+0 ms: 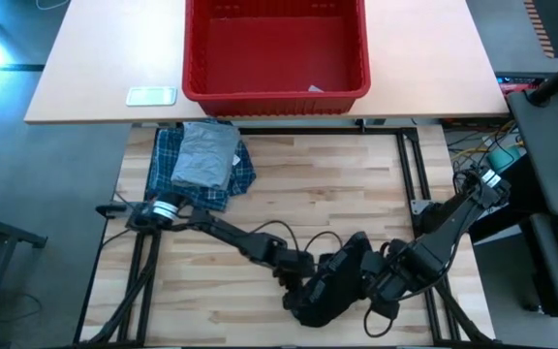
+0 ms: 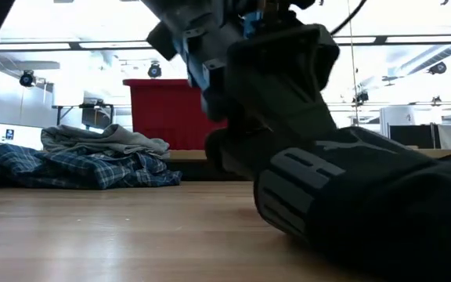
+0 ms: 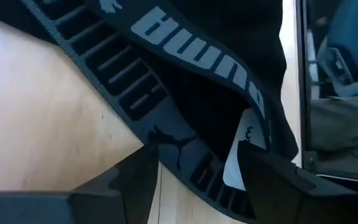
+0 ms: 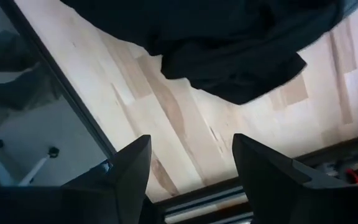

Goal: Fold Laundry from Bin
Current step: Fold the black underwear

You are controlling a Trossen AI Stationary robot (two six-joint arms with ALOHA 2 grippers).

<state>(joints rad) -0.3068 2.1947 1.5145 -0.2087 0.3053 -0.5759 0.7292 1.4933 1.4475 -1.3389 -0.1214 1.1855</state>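
While the black garment is lying crumpled between both grippers, the left gripper is standing spread over its printed waistband, and the right gripper is hanging spread, empty, just beside it. Soft and light, it is probably best pinched at the firmer waistband.

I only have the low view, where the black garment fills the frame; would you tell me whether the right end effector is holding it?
Observer: No. The right end effector is open, and the black garment lies on the wooden table beyond it.
Operator: And the left one?
Observer: The left end effector is open too, its fingers either side of the garment's waistband.
Operator: Is any laundry in the bin?
Observer: The high view shows no garments inside the red bin.
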